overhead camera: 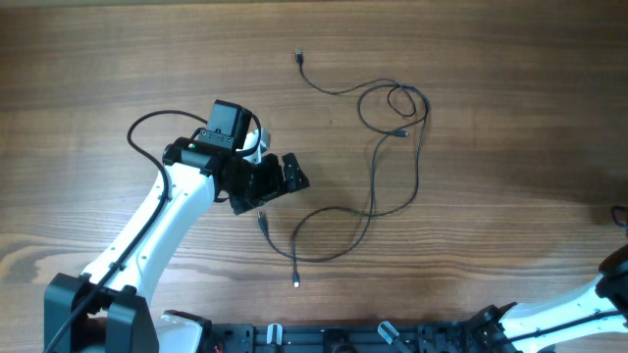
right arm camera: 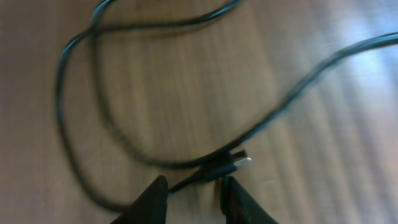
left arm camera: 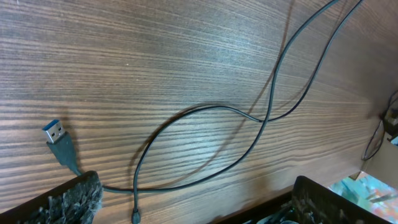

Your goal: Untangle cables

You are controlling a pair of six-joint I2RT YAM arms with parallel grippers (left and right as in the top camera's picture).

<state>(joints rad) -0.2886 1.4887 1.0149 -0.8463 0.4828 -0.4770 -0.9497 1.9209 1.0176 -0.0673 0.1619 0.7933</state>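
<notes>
Thin dark cables [overhead camera: 373, 186] lie loosely crossed on the wooden table, with a loop at the back [overhead camera: 397, 103] and plug ends at the front [overhead camera: 262, 222]. My left gripper [overhead camera: 280, 188] is open and empty, just behind those front ends. In the left wrist view its jaws [left arm camera: 199, 211] are spread wide over a blue USB plug [left arm camera: 56, 134], a tiny plug [left arm camera: 135, 216] and crossing strands [left arm camera: 267, 112]. The right wrist view is blurred. My right gripper [right arm camera: 194, 194] has its fingers narrowly apart just behind a silver-tipped plug [right arm camera: 231, 165]. Cable loops [right arm camera: 68, 106] lie beyond.
The right arm [overhead camera: 579, 309] sits at the table's front right corner, its gripper outside the overhead view. A small dark object [overhead camera: 619, 214] shows at the right edge. A black rail [overhead camera: 343, 338] runs along the front edge.
</notes>
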